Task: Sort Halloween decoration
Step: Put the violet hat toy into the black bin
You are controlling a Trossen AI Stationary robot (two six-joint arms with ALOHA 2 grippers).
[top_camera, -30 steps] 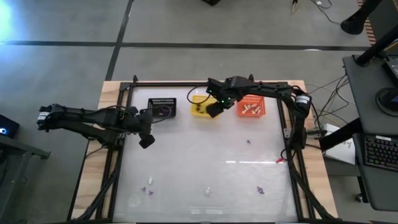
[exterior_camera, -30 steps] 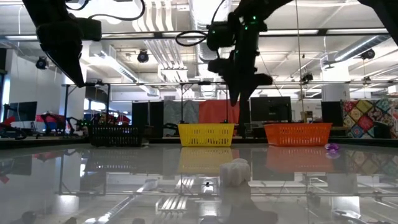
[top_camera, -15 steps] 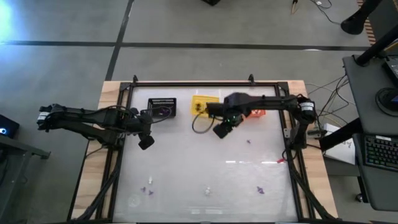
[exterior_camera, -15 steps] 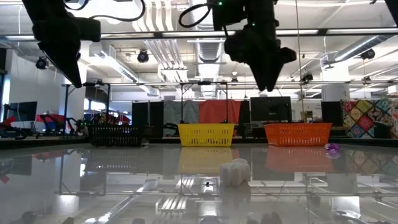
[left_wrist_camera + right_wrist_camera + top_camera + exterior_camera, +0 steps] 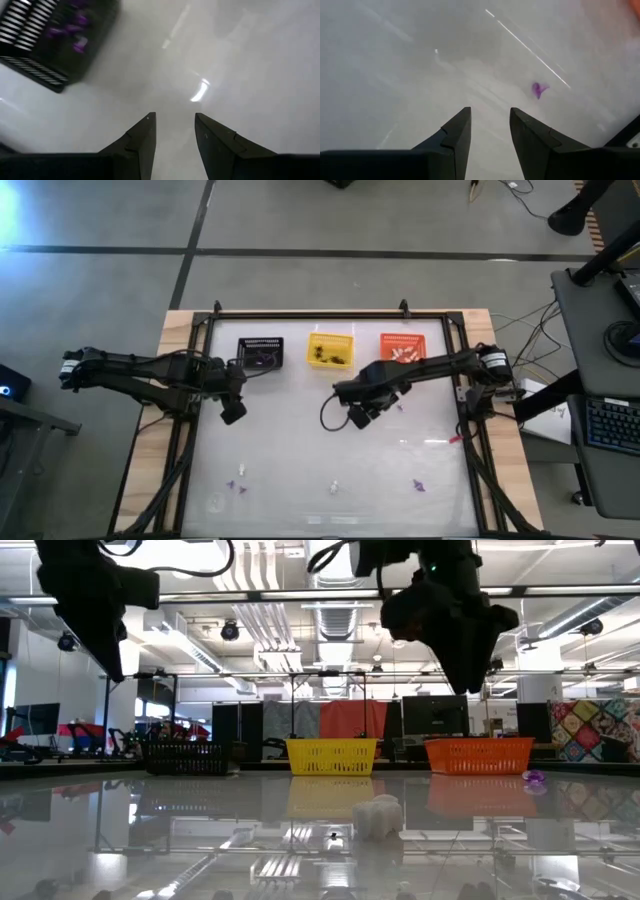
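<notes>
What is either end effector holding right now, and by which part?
Nothing. The left end effector and the right end effector both stand open and empty above the table.

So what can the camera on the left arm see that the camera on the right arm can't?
Only the left wrist view shows the black basket with purple trinkets inside. Only the right wrist view shows one loose purple trinket lying on the table. Both show an empty, open claw, the left claw and the right claw, above the bare white tabletop.

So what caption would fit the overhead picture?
Two arms above a table with black, yellow and orange baskets; purple trinkets lie scattered.
</notes>
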